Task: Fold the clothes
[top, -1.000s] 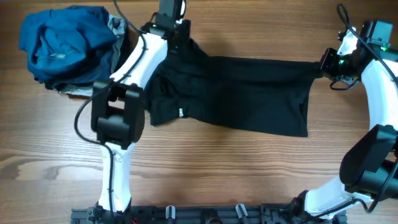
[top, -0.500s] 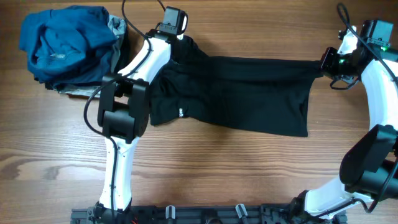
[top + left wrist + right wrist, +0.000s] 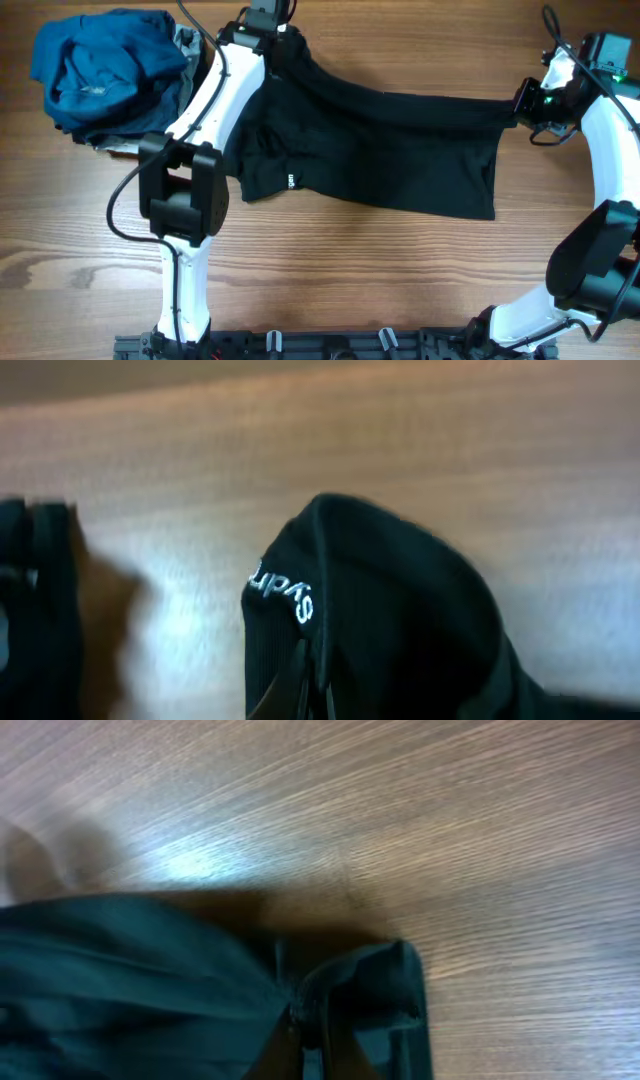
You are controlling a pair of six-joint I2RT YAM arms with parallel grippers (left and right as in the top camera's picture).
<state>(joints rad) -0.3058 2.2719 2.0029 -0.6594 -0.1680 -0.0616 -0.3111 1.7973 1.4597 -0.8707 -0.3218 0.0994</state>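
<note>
The clothes, a black T-shirt, lie spread across the middle of the table, with a small white logo near the left hem. My left gripper is at the far side, shut on the shirt's upper-left edge. The left wrist view shows the pinched fabric bunched over the jaws, with white lettering on it. My right gripper is shut on the shirt's upper-right corner. In the right wrist view the cloth folds around the gripper. The shirt's top edge is stretched between the two grippers.
A bright blue garment is heaped at the far left, on top of a grey-and-white one, close beside my left arm. Bare wood tabletop lies in front of the shirt.
My left gripper closed on the shirt's upper-left edge. The right arm has not moved.
</note>
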